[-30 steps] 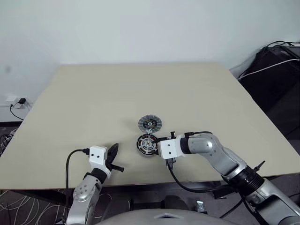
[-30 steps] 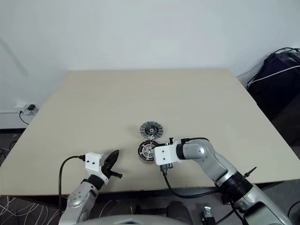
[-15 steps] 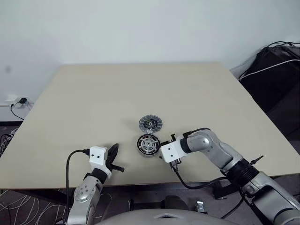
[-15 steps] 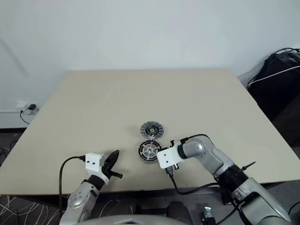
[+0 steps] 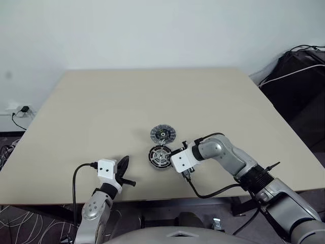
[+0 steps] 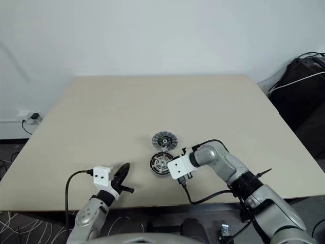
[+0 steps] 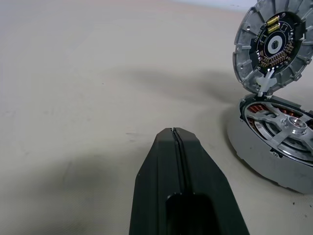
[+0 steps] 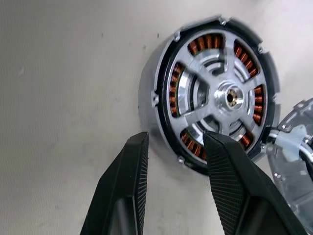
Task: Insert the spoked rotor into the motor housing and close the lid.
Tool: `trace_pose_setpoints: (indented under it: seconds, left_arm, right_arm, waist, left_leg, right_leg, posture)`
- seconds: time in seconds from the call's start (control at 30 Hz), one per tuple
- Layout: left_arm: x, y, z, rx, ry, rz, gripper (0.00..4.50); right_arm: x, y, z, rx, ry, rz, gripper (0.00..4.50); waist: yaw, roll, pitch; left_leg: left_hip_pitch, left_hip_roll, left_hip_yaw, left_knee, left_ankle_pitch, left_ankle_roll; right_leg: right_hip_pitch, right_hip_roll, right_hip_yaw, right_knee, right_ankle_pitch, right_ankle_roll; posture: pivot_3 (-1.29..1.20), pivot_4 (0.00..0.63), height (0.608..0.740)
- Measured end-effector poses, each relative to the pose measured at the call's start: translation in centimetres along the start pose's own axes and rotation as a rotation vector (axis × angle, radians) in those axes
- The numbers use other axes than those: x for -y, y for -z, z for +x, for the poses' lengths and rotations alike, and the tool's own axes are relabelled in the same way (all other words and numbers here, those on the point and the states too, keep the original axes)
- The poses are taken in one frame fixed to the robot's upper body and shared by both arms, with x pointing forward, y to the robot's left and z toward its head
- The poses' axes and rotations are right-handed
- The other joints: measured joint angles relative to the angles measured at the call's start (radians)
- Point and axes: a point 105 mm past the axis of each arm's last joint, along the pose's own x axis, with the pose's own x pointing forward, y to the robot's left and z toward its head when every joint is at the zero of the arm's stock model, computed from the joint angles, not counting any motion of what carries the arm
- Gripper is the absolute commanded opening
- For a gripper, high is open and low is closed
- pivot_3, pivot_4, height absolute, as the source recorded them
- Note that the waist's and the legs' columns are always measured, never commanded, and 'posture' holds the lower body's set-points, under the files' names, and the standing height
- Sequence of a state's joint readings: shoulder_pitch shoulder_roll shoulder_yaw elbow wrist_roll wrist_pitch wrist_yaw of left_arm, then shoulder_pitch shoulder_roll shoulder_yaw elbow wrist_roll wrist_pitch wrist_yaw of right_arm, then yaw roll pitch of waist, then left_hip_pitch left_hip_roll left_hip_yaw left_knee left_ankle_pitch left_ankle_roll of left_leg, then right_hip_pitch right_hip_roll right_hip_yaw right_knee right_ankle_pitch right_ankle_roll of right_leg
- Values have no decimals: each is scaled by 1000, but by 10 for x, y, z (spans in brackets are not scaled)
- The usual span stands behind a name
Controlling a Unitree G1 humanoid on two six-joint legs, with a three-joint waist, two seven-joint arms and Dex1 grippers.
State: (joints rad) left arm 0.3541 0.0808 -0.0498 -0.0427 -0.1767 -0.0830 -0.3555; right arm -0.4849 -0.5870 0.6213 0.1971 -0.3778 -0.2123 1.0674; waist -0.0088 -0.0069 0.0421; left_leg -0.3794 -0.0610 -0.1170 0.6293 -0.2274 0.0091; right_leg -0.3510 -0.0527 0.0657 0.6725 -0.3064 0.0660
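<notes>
The right gripper (image 8: pixel 171 161) hangs just over the right edge of the motor housing (image 8: pixel 210 93), its two black fingers (image 8: pixel 124 191) apart with nothing between them but the housing's silver rim below; one finger shows over bare worktop (image 5: pixel 127 101) beside the casing, the other over the rim. Whether the fingertips touch the rim cannot be told. Inside the housing sits the spoked rotor (image 8: pixel 222 98), a shiny silver wheel with a small central hub, ringed by copper-brown windings. The housing lies flat on the worktop, near the front edge and about midway across.

Just beyond the housing, on its far side, is the lid (image 7: pixel 274 44), a grey round disc. In the left wrist view it stands tilted up at the housing's edge, its face with the dark ring and small gold parts turned toward the camera.

The left gripper (image 7: pixel 174 131) is pressed together, empty, hovering low over the worktop, well to the left of the housing and pointing forward.

At the right of the worktop, cables and dark bags (image 5: pixel 299 66) lie on the floor.
</notes>
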Motion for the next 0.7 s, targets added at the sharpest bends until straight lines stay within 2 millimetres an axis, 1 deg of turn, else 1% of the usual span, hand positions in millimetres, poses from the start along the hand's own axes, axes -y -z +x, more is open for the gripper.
trace_pose_setpoints:
  seconds: [0.03,0.13,0.17,0.2,0.43,0.57,0.7]
  left_arm:
    - [0,0,0,2,-1,1,0]
    - [-1,-1,0,10,-7,3,0]
    - [-1,-1,0,11,-7,3,0]
    - [0,-1,0,13,-6,0,0]
    - [-1,0,-1,7,-8,1,0]
    - [-1,-1,-1,12,-3,10,0]
    - [2,-4,-1,26,31,40,0]
  right_arm:
    - [0,0,0,-2,-5,-5,1323]
    - [-1,-1,1,0,-23,-15,391]
    - [0,-4,3,10,-20,-18,205]
    - [-1,-2,4,1,-23,-8,132]
    - [1,-1,4,-8,0,5,124]
    - [2,-2,3,5,51,74,124]
    - [10,-13,-10,44,134,157,124]
  waist:
    - [0,0,0]
    - [-2,0,0]
    - [-2,0,0]
    - [-1,0,0]
    - [1,0,0]
    - [2,0,0]
    - [6,0,0]
  left_leg:
    - [0,0,0,0,0,0]
    - [1,0,0,0,0,0]
    - [1,1,0,0,0,0]
    - [1,0,0,0,0,0]
    - [1,0,0,0,0,0]
    - [0,0,0,0,0,0]
    - [0,0,0,0,0,0]
  right_leg:
    - [0,0,0,0,0,0]
    - [0,0,0,0,0,0]
    - [0,0,0,0,0,0]
    - [0,0,0,0,0,0]
    - [0,0,0,0,0,0]
    - [0,0,0,0,0,0]
    - [1,-1,0,0,0,0]
  posture:
    - [0,0,740]
    - [0,0,740]
    - [0,0,740]
    - [0,0,740]
    - [0,0,740]
    - [0,0,740]
    - [0,0,740]
